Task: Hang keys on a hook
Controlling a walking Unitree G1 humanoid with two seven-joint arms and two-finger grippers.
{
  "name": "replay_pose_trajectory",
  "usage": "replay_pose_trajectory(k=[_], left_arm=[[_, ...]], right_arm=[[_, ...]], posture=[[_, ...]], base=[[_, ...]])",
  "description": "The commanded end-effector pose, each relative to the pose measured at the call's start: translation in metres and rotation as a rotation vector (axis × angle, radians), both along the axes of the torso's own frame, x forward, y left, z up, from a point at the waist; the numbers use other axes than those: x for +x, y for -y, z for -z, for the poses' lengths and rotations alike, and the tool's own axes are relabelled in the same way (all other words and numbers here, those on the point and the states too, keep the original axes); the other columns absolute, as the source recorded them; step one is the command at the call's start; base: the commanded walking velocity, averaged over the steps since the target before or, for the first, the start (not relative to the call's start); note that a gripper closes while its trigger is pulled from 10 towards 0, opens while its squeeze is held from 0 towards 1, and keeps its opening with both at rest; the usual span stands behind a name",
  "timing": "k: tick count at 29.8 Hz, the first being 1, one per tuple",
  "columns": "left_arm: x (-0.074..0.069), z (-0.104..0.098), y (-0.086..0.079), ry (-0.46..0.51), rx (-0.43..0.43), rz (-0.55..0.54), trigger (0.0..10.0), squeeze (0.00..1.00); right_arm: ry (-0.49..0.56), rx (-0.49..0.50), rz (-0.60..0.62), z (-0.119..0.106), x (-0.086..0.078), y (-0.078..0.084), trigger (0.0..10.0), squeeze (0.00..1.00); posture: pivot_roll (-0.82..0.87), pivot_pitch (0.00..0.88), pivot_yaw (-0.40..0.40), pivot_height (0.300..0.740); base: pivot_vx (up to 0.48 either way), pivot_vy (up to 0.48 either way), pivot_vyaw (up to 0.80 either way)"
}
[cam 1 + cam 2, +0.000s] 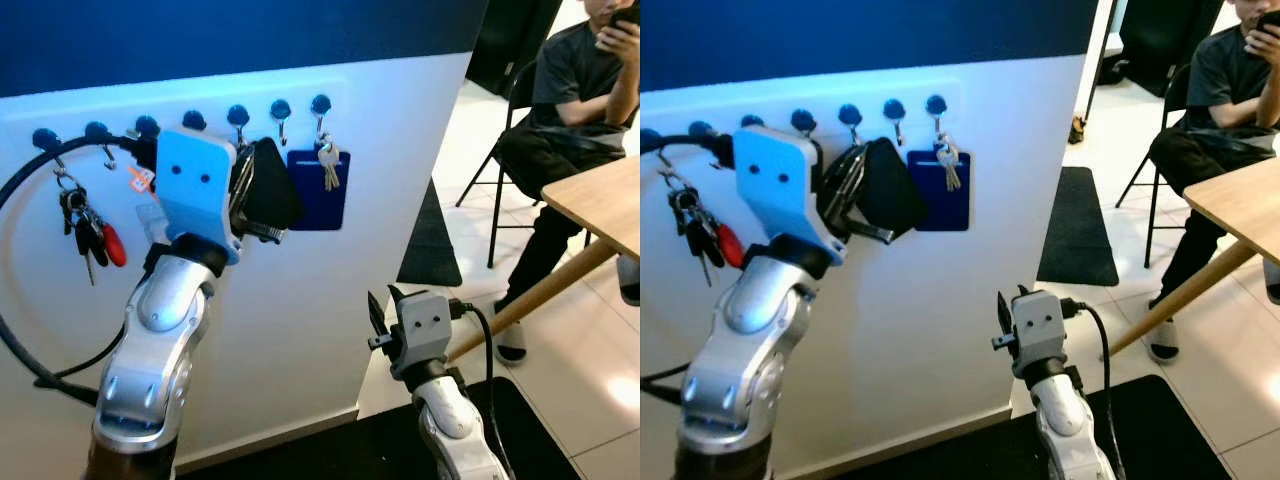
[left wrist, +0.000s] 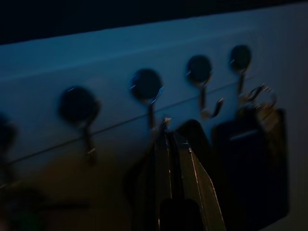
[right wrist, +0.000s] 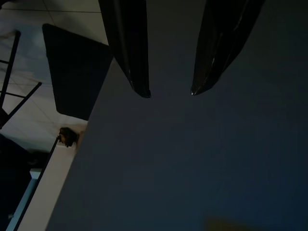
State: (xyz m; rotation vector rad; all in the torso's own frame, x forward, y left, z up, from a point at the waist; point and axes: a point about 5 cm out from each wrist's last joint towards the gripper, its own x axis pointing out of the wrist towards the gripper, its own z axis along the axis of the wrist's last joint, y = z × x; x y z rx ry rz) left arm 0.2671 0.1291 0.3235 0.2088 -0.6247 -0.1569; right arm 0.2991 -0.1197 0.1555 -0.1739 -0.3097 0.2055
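1. The left tool [image 2: 168,139] is raised to the row of hooks [image 1: 238,120] on the white wall [image 1: 330,290]. In the left wrist view its black fingers [image 2: 180,163] lie pressed together, their tips just beneath one hook [image 2: 147,86].
2. A dark pouch-like item [image 1: 270,185] with a metal ring hangs beside that tool. Whether the fingers pinch it, or whether it is the key set to be hung, cannot be told in the dim, blurred view.
3. Other hooks are taken: red-tagged keys [image 1: 88,225] hang at the far left, and silver keys [image 1: 328,160] hang over a blue holder [image 1: 318,190] to the right.
4. To do this step well, the ring should probably be lifted above the hook's upturned tip, eased toward the wall, then lowered until the hook bears the weight before the fingers part.
5. The risk is releasing early, dropping the keys to the floor.
6. The right tool [image 3: 168,91] hangs low, fingers apart, idle.
7. A person [image 1: 570,110] sits beside a wooden desk [image 1: 600,200].
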Motion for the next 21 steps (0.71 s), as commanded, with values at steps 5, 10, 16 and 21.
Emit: replay_pose_trajectory(k=[5,10,16,21], left_arm=[[-0.0084,-0.0033,-0.0054,0.045,0.054,-0.067,10.0,0.00],[-0.0105,-0.0068,-0.0060,0.068,0.064,-0.082,10.0,0.00],[-0.0106,-0.0067,-0.0025,0.063,0.074,-0.064,10.0,0.00],[-0.0095,-0.0066,0.0016,0.050,0.063,-0.036,10.0,0.00]], right_arm=[[-0.030,-0.001,-0.002,0.0092,-0.0023,0.0001,10.0,0.00],[-0.032,0.000,-0.004,0.0094,-0.0020,-0.0005,10.0,0.00],[-0.032,0.001,-0.004,0.0096,-0.0021,-0.0011,10.0,0.00],[-0.033,0.002,-0.004,0.0097,-0.0019,-0.0014,10.0,0.00]], posture=[[0.09,0.213,0.044,0.740],[0.09,0.216,0.045,0.740],[0.09,0.216,0.046,0.740],[0.09,0.218,0.049,0.740]], base=[[0.000,0.000,0.00],[0.000,0.000,0.00],[0.000,0.000,0.00],[0.000,0.000,0.00]])
